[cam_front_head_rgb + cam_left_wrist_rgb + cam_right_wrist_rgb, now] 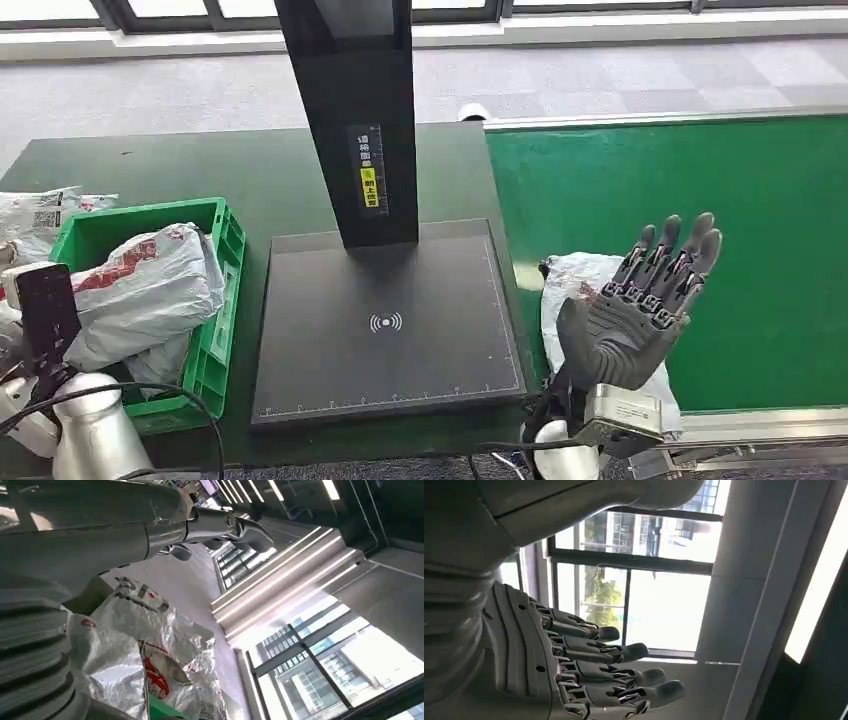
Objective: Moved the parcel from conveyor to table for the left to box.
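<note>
Parcel (pixel 580 290) lengthwise along conveyor (pixel 700 230) edge

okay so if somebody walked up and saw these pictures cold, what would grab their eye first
Probably the right hand, raised open with its fingers spread over a white parcel at the near edge of the green conveyor. Next, the black scanning stand with its tall post at the middle of the dark table. To its left sits a green crate stuffed with crumpled parcel bags.

wireless-signal icon on scanner base (pixel 385 322), post label unreadable
</note>
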Controlling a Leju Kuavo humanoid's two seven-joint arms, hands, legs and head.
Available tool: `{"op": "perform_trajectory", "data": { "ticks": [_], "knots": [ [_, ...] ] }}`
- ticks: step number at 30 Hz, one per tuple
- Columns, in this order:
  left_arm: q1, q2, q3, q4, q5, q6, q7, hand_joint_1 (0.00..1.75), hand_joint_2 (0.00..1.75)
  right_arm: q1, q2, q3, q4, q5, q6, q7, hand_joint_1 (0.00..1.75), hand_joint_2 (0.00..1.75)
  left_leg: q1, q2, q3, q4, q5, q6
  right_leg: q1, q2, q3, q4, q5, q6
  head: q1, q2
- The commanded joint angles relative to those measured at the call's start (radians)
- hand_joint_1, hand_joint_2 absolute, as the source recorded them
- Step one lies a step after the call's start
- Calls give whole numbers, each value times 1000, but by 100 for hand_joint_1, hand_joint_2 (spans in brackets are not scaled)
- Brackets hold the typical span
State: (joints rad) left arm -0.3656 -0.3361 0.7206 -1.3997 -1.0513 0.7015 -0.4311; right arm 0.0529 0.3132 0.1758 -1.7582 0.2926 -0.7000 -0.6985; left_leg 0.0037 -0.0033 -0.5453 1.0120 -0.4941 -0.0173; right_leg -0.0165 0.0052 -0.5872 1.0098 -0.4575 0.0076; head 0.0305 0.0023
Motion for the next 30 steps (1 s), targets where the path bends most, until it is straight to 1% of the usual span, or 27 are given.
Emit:
{"op": "perform_trajectory", "data": {
  "ticks": [1, 6, 10, 15, 20, 21, 22, 23, 24, 25, 28, 29, 30],
  "knots": [
    [1, -13, 67, -110, 142, -3, -100, 0, 175, -6, 36, -191, 188, 64, 2, 0, 0, 175, 2, 2, 3, -2, 0, 0, 2, 1, 3, -4, 1, -1, 0, 0],
    [1, -13, 67, -110, 142, -3, -100, 0, 175, -6, 36, -191, 188, 64, 2, 0, 0, 175, 0, 0, 1, -2, 0, 0, 0, 0, 1, -2, 1, -1, 0, 0],
    [1, -13, 67, -110, 142, -3, -100, 0, 175, -6, 36, -191, 188, 64, 2, 0, 0, 175, 2, 2, 4, -7, 2, 0, 2, 1, 4, -8, 4, -2, 0, 0],
    [1, -13, 67, -110, 142, -3, -100, 0, 175, -6, 36, -191, 188, 64, 2, 0, 0, 175, 0, 0, 1, -1, 0, 0, 0, 0, 1, -1, 0, 0, 0, 0],
    [1, -13, 67, -110, 142, -3, -100, 0, 175, -6, 36, -191, 188, 64, 2, 0, 0, 175, 0, 0, 1, -1, 0, 0, 0, 0, 1, -1, 0, -1, 0, 0],
    [10, -13, 55, -127, 180, -3, -126, 0, 175, -15, 36, -219, 226, 99, 2, 19, 0, 175, 1, 1, 2, -3, 1, 0, 1, 0, 2, -3, 1, -1, 0, 0],
    [25, -13, 31, -142, 229, -3, -157, 0, 175, -28, 36, -265, 261, 184, 2, 80, 0, 175, 1, 1, 3, -3, 1, 0, 1, 0, 3, -4, 1, -1, 0, 0],
    [35, -13, 20, -176, 262, -3, -190, 0, 175, -46, 36, -315, 294, 279, 2, 160, 0, 175, 1, 1, 2, -4, 1, 0, 1, 0, 2, -4, 2, -1, 0, 0],
    [58, -13, -24, -203, 319, -3, -210, 0, 175, -59, 36, -370, 337, 390, 2, 248, 0, 175, 1, 1, 2, -3, 1, 0, 1, 0, 3, -4, 1, -1, 0, 0],
    [83, -13, -60, -244, 332, -3, -197, 0, 175, -76, 36, -421, 379, 414, 2, 244, 0, 175, 1, 1, 3, -3, 1, 0, 2, 1, 3, -4, 2, -1, 0, 0],
    [156, -13, -189, -349, 387, -3, -195, 0, 175, -130, 36, -590, 517, 676, 2, 411, 0, 175, 2, 0, 3, -2, 1, 1, 2, 0, 3, -5, 2, 0, 0, 0],
    [173, -13, -235, -381, 376, -3, -166, 0, 175, -145, 36, -610, 550, 726, 2, 449, 0, 175, 2, -1, 2, -3, 1, 1, 2, -2, 3, -5, 2, 0, 0, 0],
    [185, -13, -244, -386, 389, -3, -176, 0, 175, -150, 36, -628, 566, 735, 2, 450, 0, 175, 2, -3, 1, -2, 1, 1, 1, -3, 3, -5, 2, 0, 0, 0]
  ]
}}
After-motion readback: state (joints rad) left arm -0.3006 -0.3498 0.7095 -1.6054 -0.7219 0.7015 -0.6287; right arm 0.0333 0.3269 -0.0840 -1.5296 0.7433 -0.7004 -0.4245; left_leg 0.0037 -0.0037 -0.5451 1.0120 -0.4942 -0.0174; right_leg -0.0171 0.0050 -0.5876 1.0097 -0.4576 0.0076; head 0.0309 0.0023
